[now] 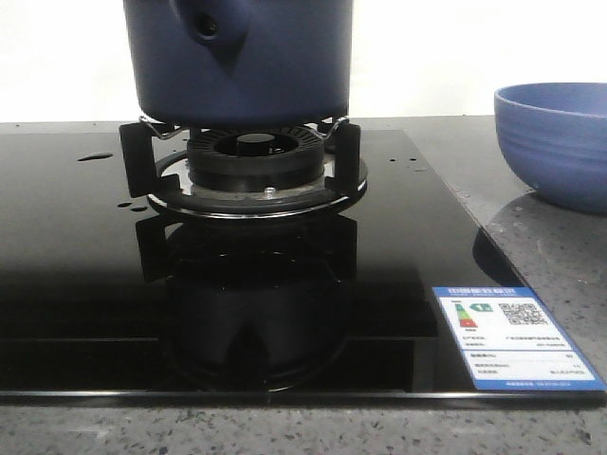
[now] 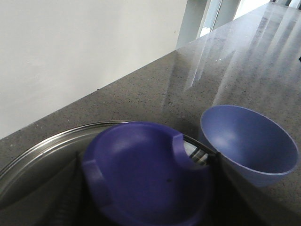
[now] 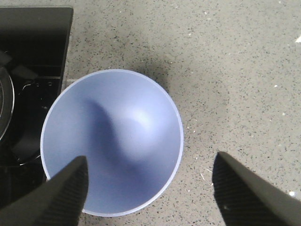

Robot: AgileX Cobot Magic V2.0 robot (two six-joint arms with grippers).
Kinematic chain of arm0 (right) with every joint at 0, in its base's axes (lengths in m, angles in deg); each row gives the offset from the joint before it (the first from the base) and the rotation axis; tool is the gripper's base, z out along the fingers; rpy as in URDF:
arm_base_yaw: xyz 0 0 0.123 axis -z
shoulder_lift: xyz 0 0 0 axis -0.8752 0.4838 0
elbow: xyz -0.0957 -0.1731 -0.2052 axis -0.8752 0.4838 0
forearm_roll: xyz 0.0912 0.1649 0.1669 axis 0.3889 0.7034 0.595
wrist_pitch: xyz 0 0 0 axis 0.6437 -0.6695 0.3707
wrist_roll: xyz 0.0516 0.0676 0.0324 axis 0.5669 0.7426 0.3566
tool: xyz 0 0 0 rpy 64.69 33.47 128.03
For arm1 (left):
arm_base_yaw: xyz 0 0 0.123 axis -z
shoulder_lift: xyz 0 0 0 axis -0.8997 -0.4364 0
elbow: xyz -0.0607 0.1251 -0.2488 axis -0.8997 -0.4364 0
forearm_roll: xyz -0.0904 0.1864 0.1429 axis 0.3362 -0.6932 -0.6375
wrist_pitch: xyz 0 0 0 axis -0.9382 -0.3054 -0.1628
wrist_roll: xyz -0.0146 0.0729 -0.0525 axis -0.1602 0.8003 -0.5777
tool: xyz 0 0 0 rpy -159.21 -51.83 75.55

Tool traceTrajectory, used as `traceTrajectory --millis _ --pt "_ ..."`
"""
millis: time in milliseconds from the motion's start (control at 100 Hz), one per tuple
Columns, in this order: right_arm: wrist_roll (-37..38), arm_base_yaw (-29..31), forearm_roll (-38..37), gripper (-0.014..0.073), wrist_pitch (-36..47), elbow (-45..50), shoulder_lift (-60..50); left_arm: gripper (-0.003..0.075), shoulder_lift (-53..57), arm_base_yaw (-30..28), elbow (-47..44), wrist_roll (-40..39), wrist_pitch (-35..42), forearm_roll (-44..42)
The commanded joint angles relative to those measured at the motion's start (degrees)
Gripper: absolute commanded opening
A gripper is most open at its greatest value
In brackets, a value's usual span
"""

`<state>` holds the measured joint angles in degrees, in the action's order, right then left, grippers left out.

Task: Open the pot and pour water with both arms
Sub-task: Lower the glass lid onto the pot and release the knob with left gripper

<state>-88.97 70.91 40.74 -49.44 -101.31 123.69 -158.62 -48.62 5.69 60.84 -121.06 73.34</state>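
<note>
Below my right gripper (image 3: 148, 186) | fingers spread wide, holding nothing, straddling periwinkle bowl (image 3: 112, 141), probably readying a grasp for pouring | bowl smooth, matte, round, on speckled stone counter (image 3: 235, 70) | pot (image 1: 242, 57) matte navy cylinder on burner stand (image 1: 256, 175), off toward glossy black hob | left gripper's state unclear, navy lid-like piece (image 2: 146, 174) under its camera

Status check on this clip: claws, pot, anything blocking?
Right claw open above the bowl. Left claw at the lid knob. Pot on the burner; drops on the glass. Nothing blocking.
</note>
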Motion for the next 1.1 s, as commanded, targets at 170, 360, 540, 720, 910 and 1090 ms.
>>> traceTrajectory --millis 170,360,540,720,910,1090 --pt "-0.3 0.2 0.9 0.0497 2.1 -1.8 -1.6 0.0358 2.4 0.5 2.3 0.8 -0.9 4.2" --pt "-0.3 0.2 1.2 0.0497 2.1 -1.8 -1.6 0.0359 2.4 0.5 2.3 0.8 -0.9 3.8" --pt "-0.3 0.2 1.4 0.0497 2.1 -1.8 -1.6 0.0388 2.4 0.5 2.3 0.8 -1.0 2.0" --pt "-0.3 0.2 1.5 0.0497 2.1 -1.8 -1.6 0.0531 2.4 0.5 2.3 0.8 -1.0 2.0" --pt "-0.3 0.2 1.7 0.0497 2.1 -1.8 -1.6 0.0607 2.9 0.2 2.3 0.8 -2.1 4.2" --pt "-0.3 0.2 1.9 0.0497 2.1 -1.8 -1.6 0.0611 6.1 -2.6 5.4 0.1 -6.0 4.7"
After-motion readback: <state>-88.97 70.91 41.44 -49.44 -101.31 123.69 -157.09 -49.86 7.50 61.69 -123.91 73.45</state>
